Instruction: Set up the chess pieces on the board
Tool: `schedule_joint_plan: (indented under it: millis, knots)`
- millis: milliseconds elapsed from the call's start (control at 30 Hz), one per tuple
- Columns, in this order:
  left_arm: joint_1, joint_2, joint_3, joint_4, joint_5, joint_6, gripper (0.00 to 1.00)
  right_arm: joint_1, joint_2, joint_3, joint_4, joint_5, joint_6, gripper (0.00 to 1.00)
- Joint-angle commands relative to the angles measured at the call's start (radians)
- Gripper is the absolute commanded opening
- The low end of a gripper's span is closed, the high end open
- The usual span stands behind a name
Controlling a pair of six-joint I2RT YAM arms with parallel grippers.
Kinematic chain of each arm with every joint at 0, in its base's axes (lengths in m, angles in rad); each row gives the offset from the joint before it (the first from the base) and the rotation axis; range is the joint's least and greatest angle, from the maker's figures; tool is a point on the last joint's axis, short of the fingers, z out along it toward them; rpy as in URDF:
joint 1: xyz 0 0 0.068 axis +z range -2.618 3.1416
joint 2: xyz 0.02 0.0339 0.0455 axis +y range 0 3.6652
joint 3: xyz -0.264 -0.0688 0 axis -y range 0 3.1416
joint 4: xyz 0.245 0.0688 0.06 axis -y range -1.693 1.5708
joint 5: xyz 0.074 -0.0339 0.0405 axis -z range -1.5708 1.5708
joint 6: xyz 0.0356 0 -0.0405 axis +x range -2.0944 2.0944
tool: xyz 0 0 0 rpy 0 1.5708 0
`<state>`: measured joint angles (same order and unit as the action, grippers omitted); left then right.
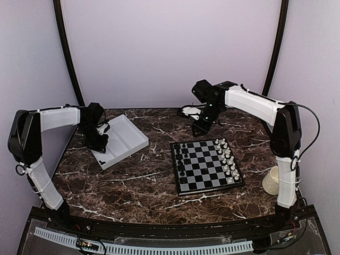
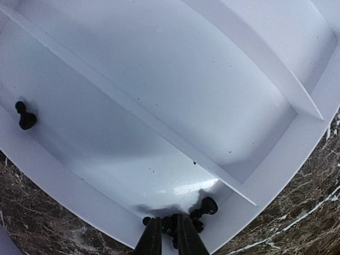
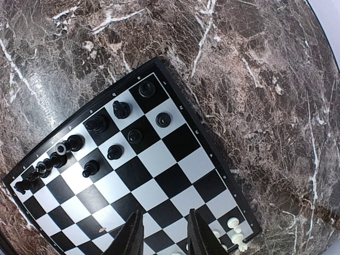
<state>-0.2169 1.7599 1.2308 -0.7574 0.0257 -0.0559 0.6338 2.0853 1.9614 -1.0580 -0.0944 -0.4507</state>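
My left gripper (image 2: 169, 226) is down in a near corner of the white tray (image 2: 133, 101), shut on a black chess piece (image 2: 170, 227) held between its fingers. Another black piece (image 2: 204, 207) lies touching that cluster. A third (image 2: 24, 118) lies alone at the left of the same compartment. From above, the left gripper (image 1: 98, 142) hangs over the tray's (image 1: 127, 135) left end. The board (image 1: 206, 166) carries black pieces (image 1: 182, 156) along its left side. My right gripper (image 3: 163, 223) hovers open over the board (image 3: 175, 175), with nothing between its fingers and black pieces (image 3: 114, 135) ahead.
White chessmen (image 1: 228, 159) stand in rows on the board's right side, and a few (image 3: 234, 228) show by my right fingers. A pale round cup (image 1: 272, 180) sits by the right arm's base. Dark marble table (image 1: 133, 180) lies between tray and board.
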Motion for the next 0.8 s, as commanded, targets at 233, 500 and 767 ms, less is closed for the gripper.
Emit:
schedule_joint_plan:
  millis: [233, 500, 767]
  knots:
    - [0.014, -0.093, 0.041, 0.012, -0.133, -0.056, 0.2, -0.007, 0.033, 0.035, -0.016, -0.033, 0.005, 0.3]
    - [0.122, -0.008, 0.157, 0.07, -0.204, -0.245, 0.44, -0.009, 0.031, 0.033, -0.018, -0.043, 0.0, 0.3]
    - [0.135, 0.135, 0.281, 0.111, -0.214, -0.297, 0.43, -0.018, -0.01, -0.033, 0.018, -0.059, -0.005, 0.3]
